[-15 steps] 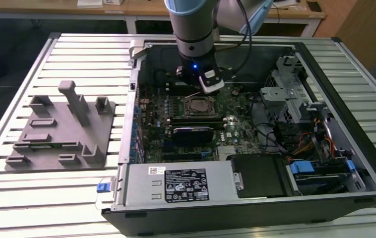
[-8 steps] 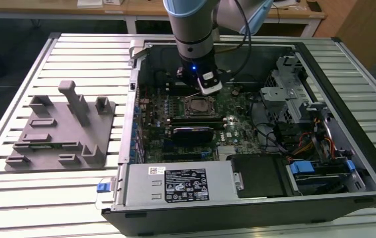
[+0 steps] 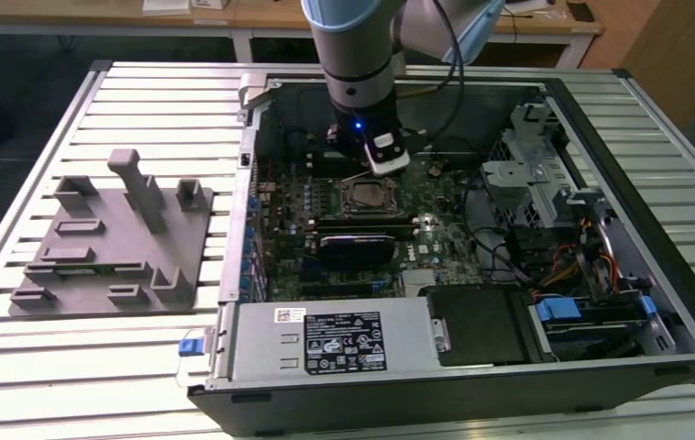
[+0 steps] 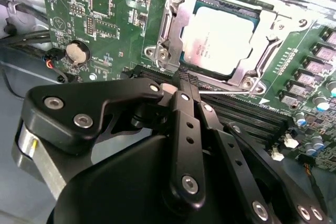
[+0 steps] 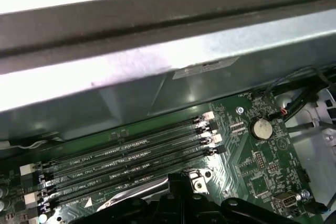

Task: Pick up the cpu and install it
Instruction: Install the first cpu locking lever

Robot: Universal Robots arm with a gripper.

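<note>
Empty hand [image 4: 185,80], closed, beside cpu [image 4: 218,38] seated in socket [image 4: 173,30].

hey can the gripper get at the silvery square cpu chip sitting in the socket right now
Probably yes. The silvery square cpu chip lies in the metal-framed motherboard socket with its top plate uncovered, and the black gripper hangs just beside it inside the open computer case, with nothing between them.

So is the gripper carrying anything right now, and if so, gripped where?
Nothing is held. The gripper has its fingertips closed together and empty, just beside the socket, where the cpu already sits in the metal frame.
</note>
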